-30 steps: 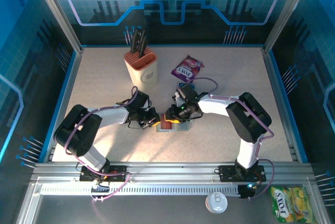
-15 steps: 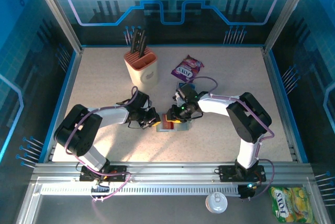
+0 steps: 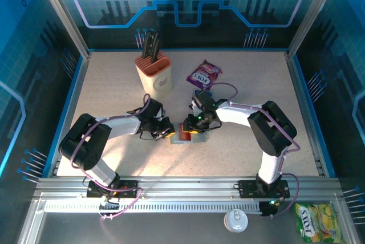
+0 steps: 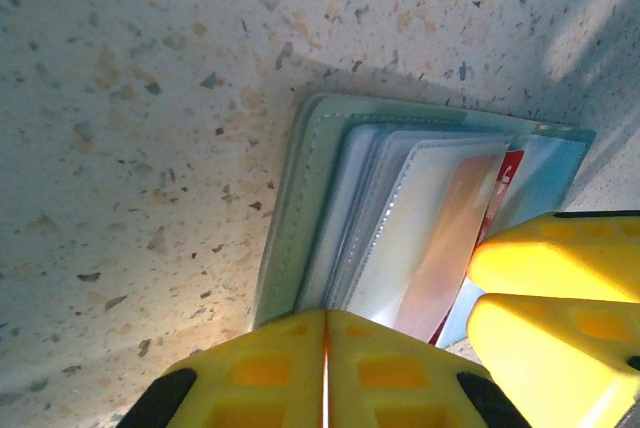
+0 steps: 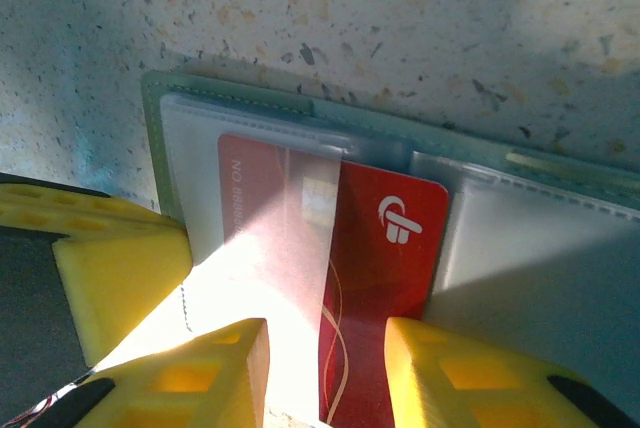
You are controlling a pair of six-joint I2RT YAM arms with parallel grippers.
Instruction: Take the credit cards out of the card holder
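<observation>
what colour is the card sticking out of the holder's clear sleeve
Red, with a white logo; the credit card shows best in the right wrist view.

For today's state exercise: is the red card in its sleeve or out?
Partly out: half the red card lies under the clear sleeve, half bare.

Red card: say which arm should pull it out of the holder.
Right, probably. The right fingers stand apart over the red card, which is partly out of its sleeve. The left fingers are shut at the edge of the card holder, seemingly steadying it.
</observation>
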